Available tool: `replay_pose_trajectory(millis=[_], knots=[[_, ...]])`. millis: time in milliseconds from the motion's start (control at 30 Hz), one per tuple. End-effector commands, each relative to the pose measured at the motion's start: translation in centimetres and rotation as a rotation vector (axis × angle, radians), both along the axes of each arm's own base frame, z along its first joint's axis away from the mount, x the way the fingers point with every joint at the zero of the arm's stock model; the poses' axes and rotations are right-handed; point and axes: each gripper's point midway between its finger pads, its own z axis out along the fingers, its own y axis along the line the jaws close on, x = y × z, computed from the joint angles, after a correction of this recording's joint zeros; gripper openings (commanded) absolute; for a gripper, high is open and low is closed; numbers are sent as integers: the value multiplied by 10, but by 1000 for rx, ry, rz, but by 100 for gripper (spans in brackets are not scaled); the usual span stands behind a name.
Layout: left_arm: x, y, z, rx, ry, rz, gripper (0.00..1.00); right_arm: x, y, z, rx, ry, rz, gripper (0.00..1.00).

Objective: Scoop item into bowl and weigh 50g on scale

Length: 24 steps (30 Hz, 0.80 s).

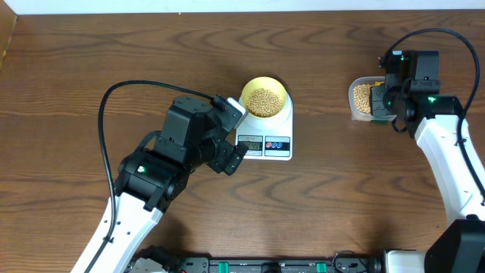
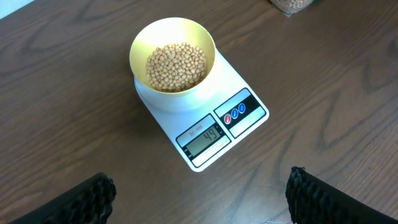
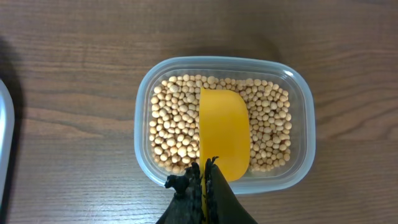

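The pale-yellow bowl [image 1: 264, 97] [image 2: 173, 56] stands on the back of the white scale [image 1: 267, 144] [image 2: 219, 130] and holds tan beans [image 2: 176, 65]. The display reads 49. My left gripper [image 1: 233, 138] [image 2: 202, 205] hovers open just in front-left of the scale, with nothing between its fingers. At the right, my right gripper [image 1: 394, 100] [image 3: 204, 171] is shut on the handle of a yellow scoop [image 3: 224, 134]. The scoop's head lies over the beans [image 3: 174, 124] in a clear tub [image 1: 354, 98] [image 3: 301, 87]; no beans show on it.
A black cable [image 1: 104, 129] loops out from the left arm over the table's left half. The table's far edge [image 1: 227, 14] runs along the top of the overhead view. A pale rim [image 3: 3, 143] shows at the left border of the right wrist view.
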Motion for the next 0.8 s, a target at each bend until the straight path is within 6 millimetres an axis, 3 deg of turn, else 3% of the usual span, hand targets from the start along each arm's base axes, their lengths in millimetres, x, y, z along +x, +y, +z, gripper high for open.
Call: replay_pose_trajectory(millis=[0, 367, 767], knots=[[1, 2, 5, -5, -14, 8, 90, 2, -1, -6, -13, 10, 22, 1], [1, 2, 5, -5, -14, 8, 90, 4, -1, -24, -23, 53, 40, 1], [1, 2, 5, -5, -14, 8, 90, 5, -1, -25, -30, 55, 52, 1]])
